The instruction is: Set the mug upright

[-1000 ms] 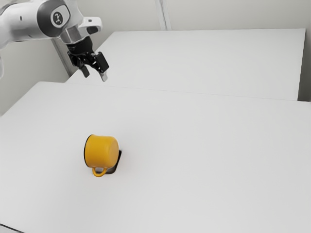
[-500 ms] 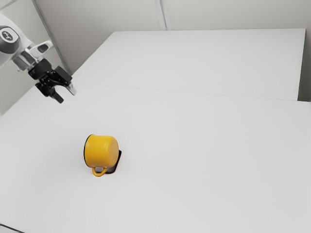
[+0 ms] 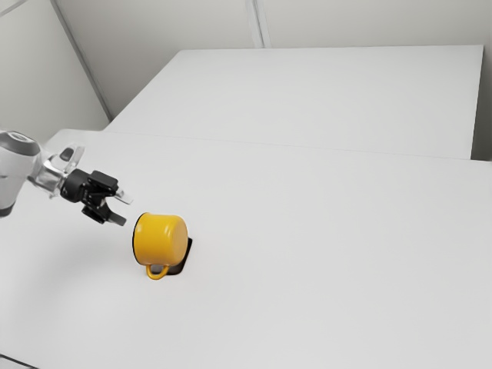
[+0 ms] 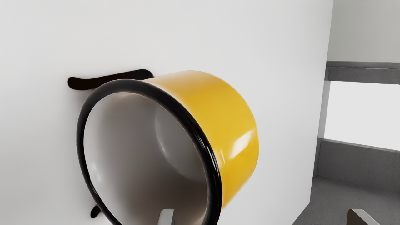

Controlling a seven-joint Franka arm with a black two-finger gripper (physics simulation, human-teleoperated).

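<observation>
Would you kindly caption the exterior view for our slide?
Open gripper facing a yellow mug lying on its side.

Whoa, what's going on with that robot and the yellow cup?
The robot's end effector is open near the yellow mug, not gripping it. The mug lies on its side, with its mouth facing the end effector, and a dark thing pokes out beside it. The robot's job is to stand the mug upright, and that isn't done yet.

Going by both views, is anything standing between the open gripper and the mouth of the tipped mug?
Nothing visible does: the gap between the gripper and the mouth of the mug looks free. The dark flat shape partly hidden by the mug lies low against the table, outside that gap.
</observation>
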